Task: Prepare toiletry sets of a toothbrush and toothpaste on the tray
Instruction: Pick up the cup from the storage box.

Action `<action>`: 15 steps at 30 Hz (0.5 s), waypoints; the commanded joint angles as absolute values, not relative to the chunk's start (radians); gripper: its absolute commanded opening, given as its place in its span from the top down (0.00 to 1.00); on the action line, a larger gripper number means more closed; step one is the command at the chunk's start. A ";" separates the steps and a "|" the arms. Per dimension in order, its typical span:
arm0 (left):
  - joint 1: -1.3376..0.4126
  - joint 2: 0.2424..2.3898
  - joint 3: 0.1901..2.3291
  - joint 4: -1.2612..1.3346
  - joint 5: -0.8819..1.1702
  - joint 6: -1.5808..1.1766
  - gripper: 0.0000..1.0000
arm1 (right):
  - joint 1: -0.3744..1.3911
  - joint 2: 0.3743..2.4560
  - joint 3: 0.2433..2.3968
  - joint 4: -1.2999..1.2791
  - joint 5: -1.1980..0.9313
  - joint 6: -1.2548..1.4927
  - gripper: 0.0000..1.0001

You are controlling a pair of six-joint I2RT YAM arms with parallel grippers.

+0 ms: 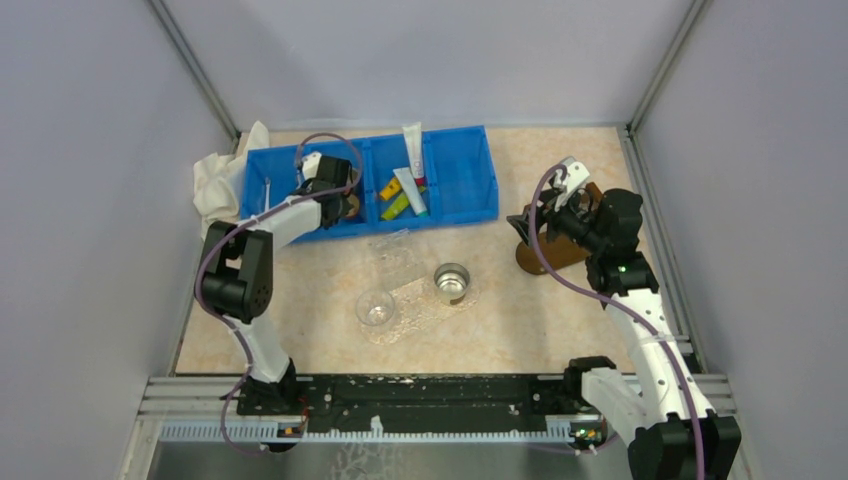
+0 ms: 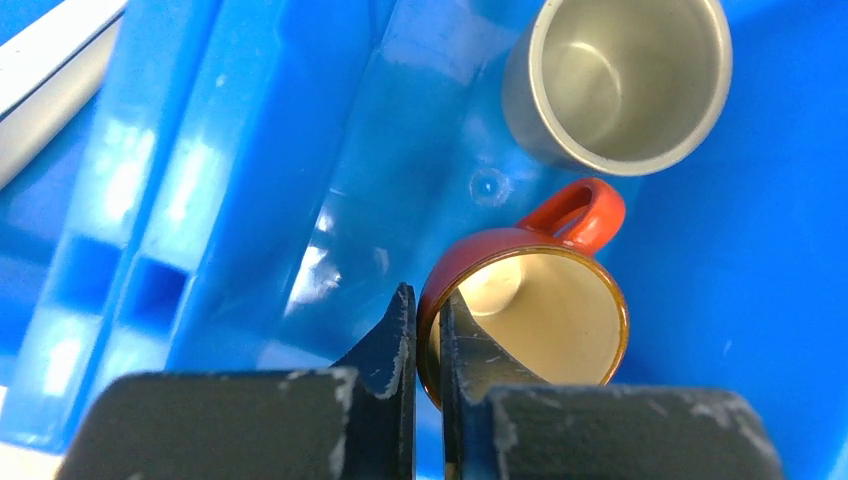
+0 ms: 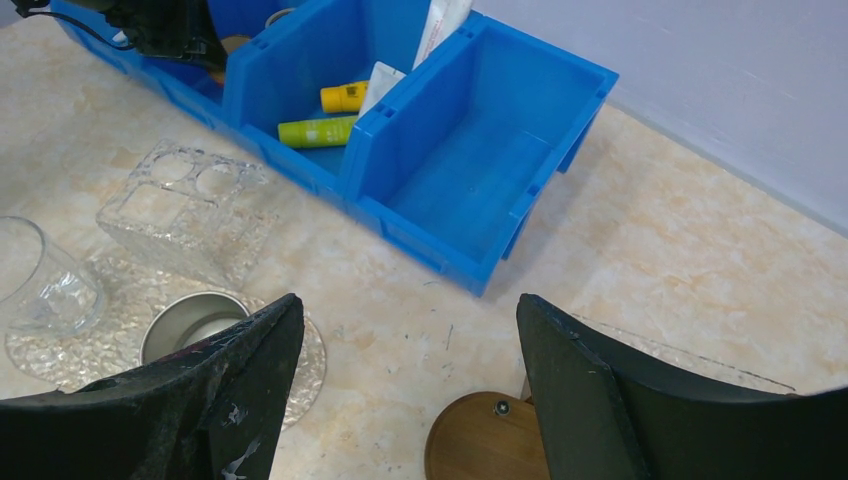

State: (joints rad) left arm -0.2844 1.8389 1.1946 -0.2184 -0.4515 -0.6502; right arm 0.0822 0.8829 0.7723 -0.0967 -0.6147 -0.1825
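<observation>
My left gripper (image 1: 343,198) reaches into the second compartment from the left of the blue bin (image 1: 470,200). In the left wrist view it (image 2: 424,305) is shut on the rim of a red cup (image 2: 540,310), one finger inside and one outside. A thin pale toothbrush (image 1: 267,195) lies in the leftmost compartment, and pale sticks (image 2: 50,80) show at the bin's edge. White toothpaste tubes (image 1: 412,150) and yellow and green ones (image 1: 397,205) lie in the third compartment. The clear textured tray (image 1: 420,312) holds a glass cup (image 1: 376,308) and a metal cup (image 1: 452,283). My right gripper (image 3: 410,320) is open and empty over a wooden stand (image 3: 485,440).
A second metal cup (image 2: 620,75) lies in the bin beside the red one. A clear holder with round holes (image 1: 395,255) stands between bin and tray. A white cloth (image 1: 220,175) lies left of the bin. The bin's right compartment (image 3: 470,170) holds nothing.
</observation>
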 commanded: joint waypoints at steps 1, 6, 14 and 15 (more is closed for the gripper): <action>-0.278 1.717 1.140 -0.143 -0.434 -0.609 0.99 | 0.074 0.857 0.775 -0.051 -0.635 -0.191 0.22; -0.277 1.587 1.027 -0.022 -0.406 -0.548 1.00 | 0.075 0.854 0.772 -0.048 -0.663 -0.186 0.22; -0.287 1.384 0.892 0.036 -0.189 -0.483 1.00 | 0.075 0.854 0.764 -0.041 -0.833 -0.173 0.22; -0.291 1.349 0.863 0.052 -0.162 -0.473 1.00 | 0.075 0.856 0.763 -0.038 -0.880 -0.169 0.23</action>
State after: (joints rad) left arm -0.2855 1.4662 0.9447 -0.0502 -0.3161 -0.5293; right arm 0.0818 0.8768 0.7719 -0.0963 -0.7193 -0.1802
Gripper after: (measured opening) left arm 0.096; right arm 0.778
